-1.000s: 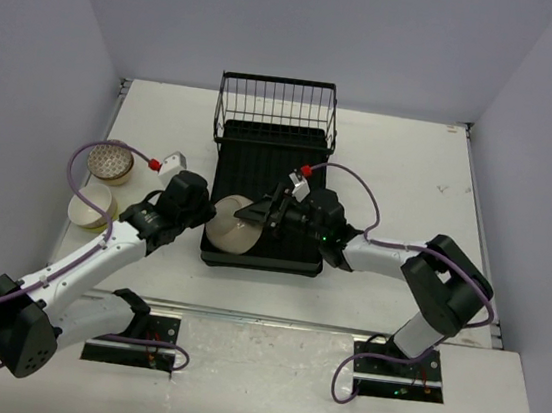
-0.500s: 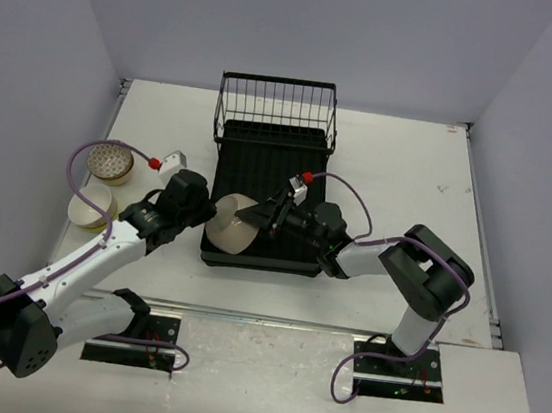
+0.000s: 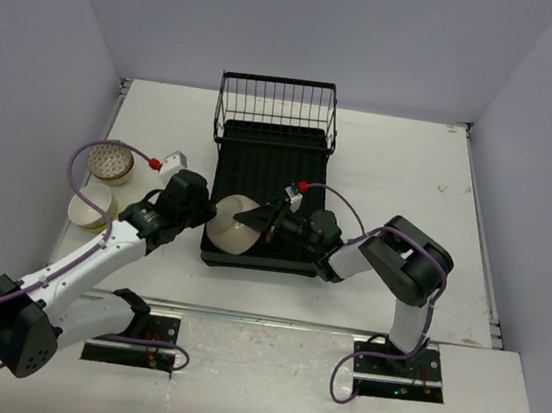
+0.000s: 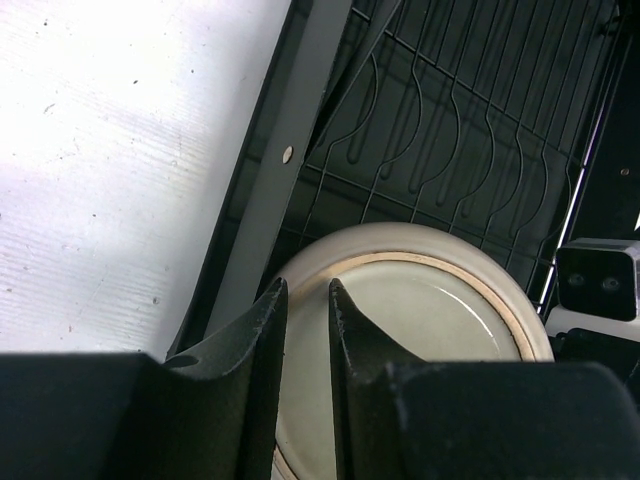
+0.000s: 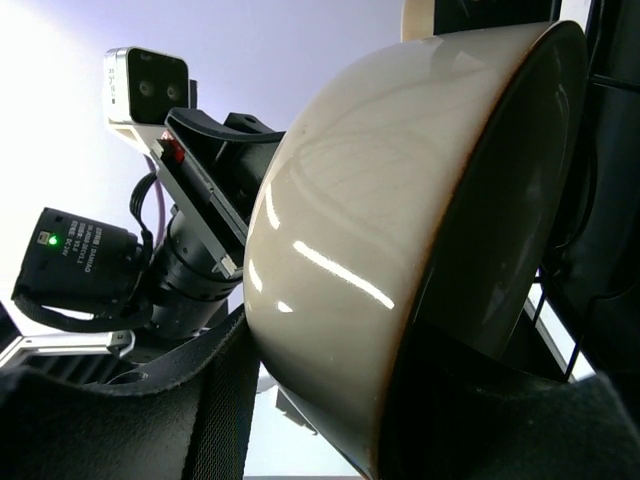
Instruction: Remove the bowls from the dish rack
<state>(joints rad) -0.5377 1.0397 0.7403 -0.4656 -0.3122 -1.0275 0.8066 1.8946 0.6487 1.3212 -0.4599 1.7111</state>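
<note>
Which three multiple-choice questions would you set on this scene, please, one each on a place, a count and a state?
1. Where in the dish rack is the cream bowl?
A. near left corner
B. far wire basket
C. far right corner

2. How many bowls stand on the table left of the rack?
A. none
B. two
C. four

3. How does the cream bowl sit?
A. flat, mouth up
B. upside down
C. tipped up on its edge

Answers: 1 A, the top view shows it at the rack's near left. 2 B, a patterned bowl and a pale bowl stand there. 3 C, its rim stands steeply in the right wrist view.
</note>
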